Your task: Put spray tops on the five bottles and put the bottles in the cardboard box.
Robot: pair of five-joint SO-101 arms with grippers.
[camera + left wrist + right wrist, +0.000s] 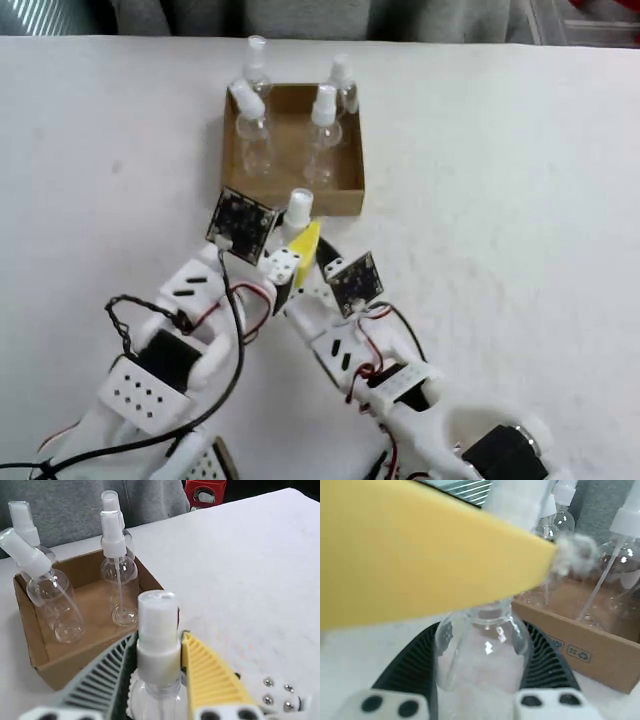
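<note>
The white desk, seen from above, carries the cardboard box holding four capped bottles. The fifth bottle stands upright just at the box's 6 o'clock. In the left wrist view, the left gripper has its jaws clamped on the spray top. In the right wrist view, the right gripper has its jaws closed around the bottle's clear body.

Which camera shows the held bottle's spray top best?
Left wrist view: the spray top stands whole and close. High view shows it tiny from above; right wrist view hides most of it behind a yellow finger.
</note>
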